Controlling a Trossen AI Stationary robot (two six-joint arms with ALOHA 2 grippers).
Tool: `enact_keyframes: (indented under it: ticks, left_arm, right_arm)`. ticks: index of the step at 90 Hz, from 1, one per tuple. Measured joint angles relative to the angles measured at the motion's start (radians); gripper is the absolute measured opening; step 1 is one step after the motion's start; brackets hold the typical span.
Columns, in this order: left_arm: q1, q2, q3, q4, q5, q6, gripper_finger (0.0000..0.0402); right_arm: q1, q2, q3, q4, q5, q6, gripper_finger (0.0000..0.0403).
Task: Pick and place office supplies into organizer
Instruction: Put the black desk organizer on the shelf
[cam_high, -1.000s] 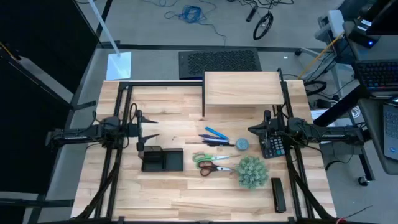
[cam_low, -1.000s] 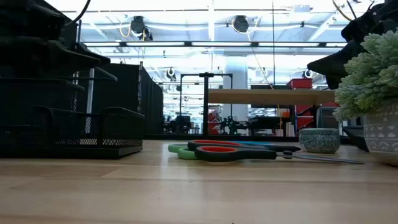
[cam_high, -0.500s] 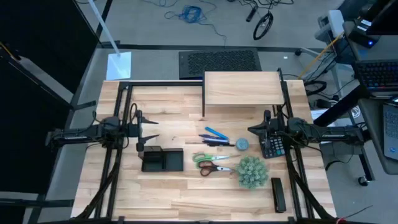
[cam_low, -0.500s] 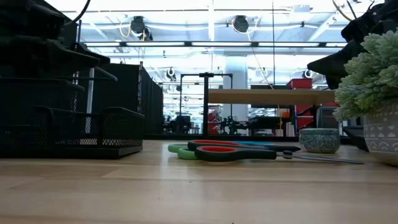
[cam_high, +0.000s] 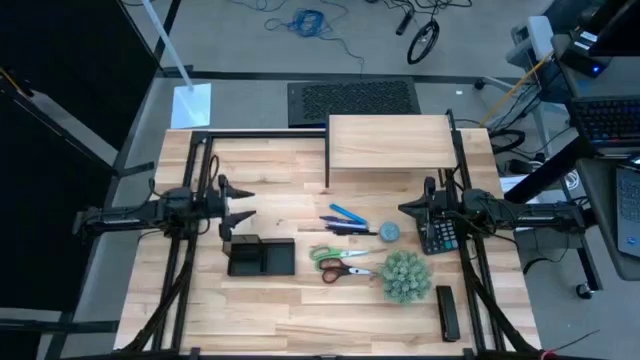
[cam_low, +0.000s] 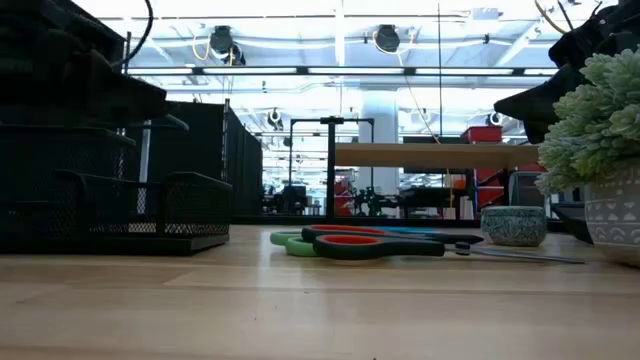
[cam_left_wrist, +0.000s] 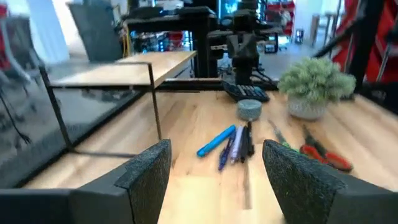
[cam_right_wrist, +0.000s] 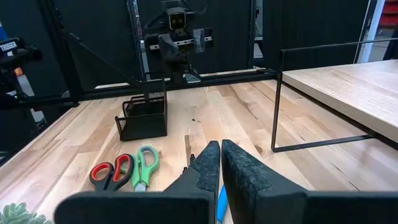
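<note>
Above table | left gripper (cam_high: 243, 207) spread wide near organizer (cam_high: 260, 257) | right gripper (cam_high: 408, 209) clenched, empty, above calculator

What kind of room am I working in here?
Most likely a robotics lab or workshop. The wooden table sits in a black metal frame, cables trail over the bare floor, and the low view shows ceiling lights and more metal rigs behind.

- Overhead view was evenly lit; wooden table (cam_high: 300, 300) bright, shadows faint.
- Low view was backlit by ceiling strip lights (cam_low: 340, 45); organizer (cam_low: 110, 205) read as silhouette.
- Left wrist view was motion-blurred, worst at edges.
- Right wrist view: near fingers (cam_right_wrist: 208, 165) were soft, background dark.
</note>
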Motion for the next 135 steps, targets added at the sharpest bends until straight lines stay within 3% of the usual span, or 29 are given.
enact_keyframes:
  ticks: [26, 42, 66, 100, 135]
  left_arm:
    - [0.000, 0.020, 0.036, -0.004, -0.003, -0.096, 0.0242]
    - [0.000, 0.118, 0.129, -0.020, -0.004, -0.098, 0.0242]
    - [-0.001, 0.386, 0.324, -0.132, -0.006, -0.098, 0.0242]
    - [-0.025, 0.796, 0.718, -0.507, 0.009, -0.080, 0.0242]
    - [-0.119, 1.215, 0.944, -0.762, 0.043, 0.006, 0.0242]
  right_arm:
    - [0.000, 0.000, 0.000, 0.000, 0.000, 0.000, 0.0002]
    - [0.000, 0.000, 0.000, 0.000, 0.000, 0.000, 0.0002]
    - [0.000, 0.000, 0.000, 0.000, 0.000, 0.000, 0.0002]
    - [0.000, 0.000, 0.000, 0.000, 0.000, 0.000, 0.0002]
    - [0.000, 0.000, 0.000, 0.000, 0.000, 0.000, 0.0002]
